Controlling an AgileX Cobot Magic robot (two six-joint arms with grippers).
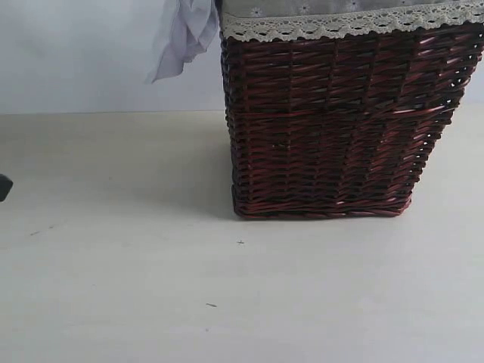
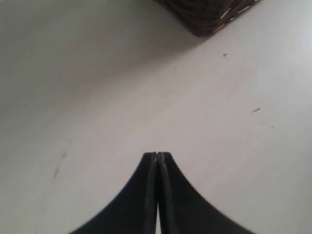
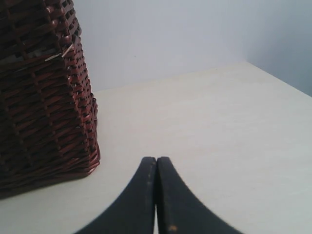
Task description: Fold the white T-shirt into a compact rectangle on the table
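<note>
The table took up most of the exterior view, a bare cream surface running back to a pale wall. On it, right of centre, stood a dark brown wicker basket, its base flat on the surface and its top cut off by the frame. The white T-shirt was not spread on the table: a bunch of white cloth hung over the basket's upper left corner and down past the rim, well clear of the surface, with the rest hidden. Beside it a grey liner with lace trim folded over the rim. Only the exterior view showed the shirt and liner. The left wrist view caught just a bottom corner of the basket, well apart from its gripper. The right wrist view showed one woven side close by and a corner where two walls met. The left gripper hung over bare table, tilted down at it, its fingers pressed together and pinching nothing. The right gripper hung above the table, pointing along it toward the wall, its fingers likewise pressed together and empty, with the basket near its side. A small dark shape at the exterior view's left edge could not be identified. A few tiny specks dotted the table.
</note>
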